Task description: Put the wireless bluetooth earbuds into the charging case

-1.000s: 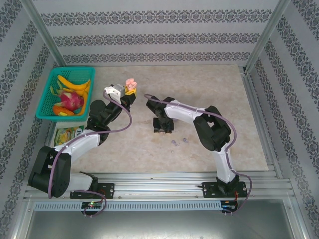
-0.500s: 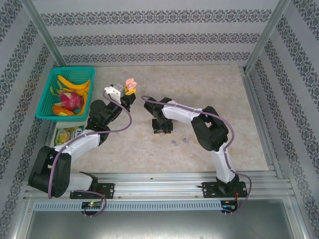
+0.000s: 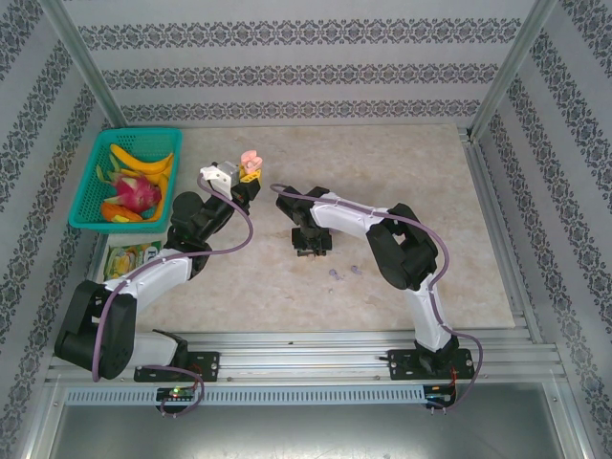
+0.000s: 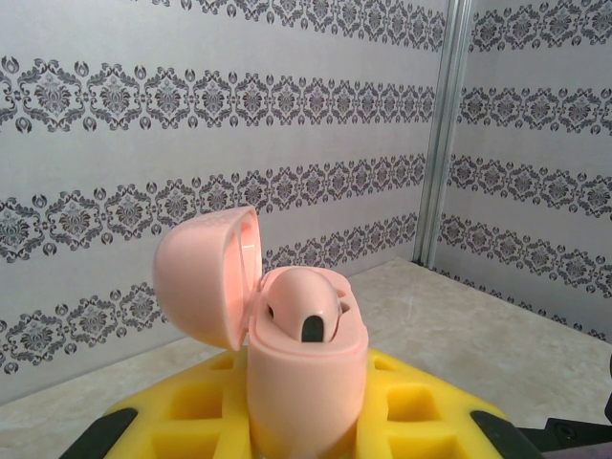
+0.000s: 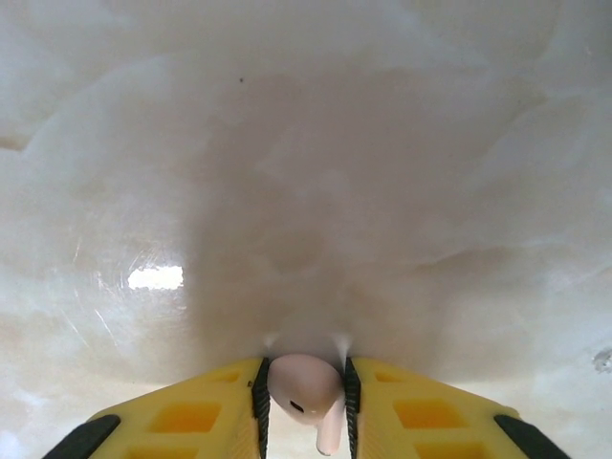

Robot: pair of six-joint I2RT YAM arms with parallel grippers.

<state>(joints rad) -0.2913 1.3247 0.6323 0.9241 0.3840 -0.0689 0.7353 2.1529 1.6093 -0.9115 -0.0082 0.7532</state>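
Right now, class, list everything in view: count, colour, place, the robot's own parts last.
charging case: one, pink, lid open, in the left jaws
seated earbud: one, pink, inside the charging case
pink earbud: one, on the table, between the right jaws
purple earbuds: two, on the table beside the right arm
basket: one, green, far left, holding fruit
table: one, beige marble
left jaws: one pair, yellow, shut on the charging case
right jaws: one pair, yellow, closing on the pink earbud

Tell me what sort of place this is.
Probably a robot test bench, not a home: a left arm and right arm bolted to a metal rail, a table boxed in by patterned wall panels, and a basket of fruit.
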